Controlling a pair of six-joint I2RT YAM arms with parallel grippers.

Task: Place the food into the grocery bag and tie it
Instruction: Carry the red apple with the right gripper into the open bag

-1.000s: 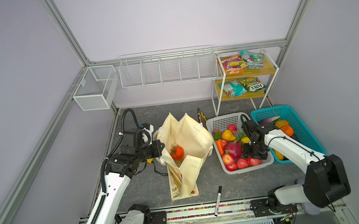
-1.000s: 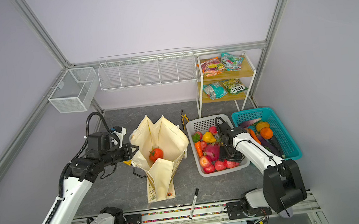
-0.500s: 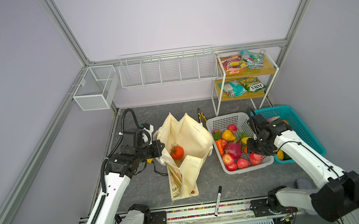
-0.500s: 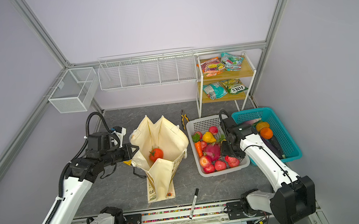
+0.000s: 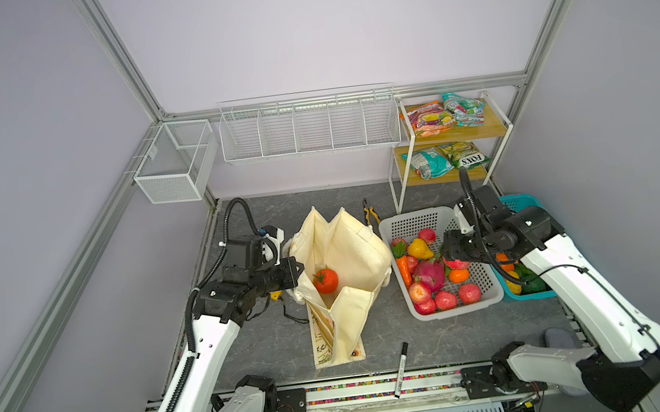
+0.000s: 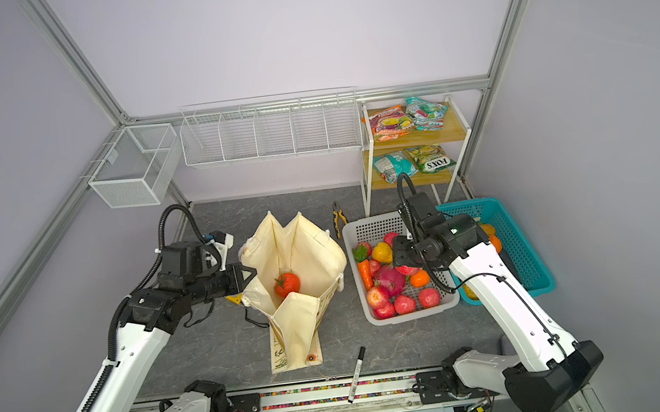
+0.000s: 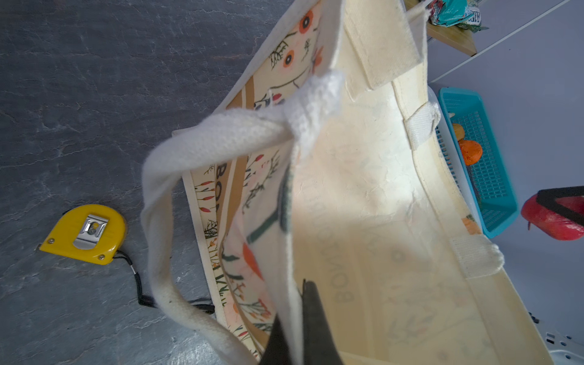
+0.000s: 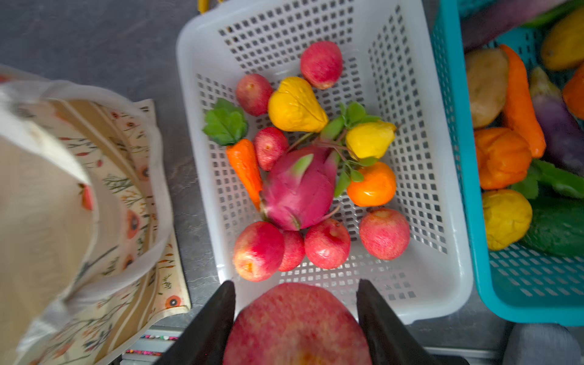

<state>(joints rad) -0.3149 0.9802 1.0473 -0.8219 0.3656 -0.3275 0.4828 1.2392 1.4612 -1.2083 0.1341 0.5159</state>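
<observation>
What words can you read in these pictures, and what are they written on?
"FOX'S": upside down on the yellow-green snack packet.
"BO": on the outside of the grocery bag, beside its tan stripe; the rest is hidden.
Orange-purple snack packet, teal packets, marker: print too small to read.

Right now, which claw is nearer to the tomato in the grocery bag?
Left. The left claw pinches the grocery bag rim just beside the tomato. The right claw grips an apple over the white basket, beyond the opposite side.
</observation>
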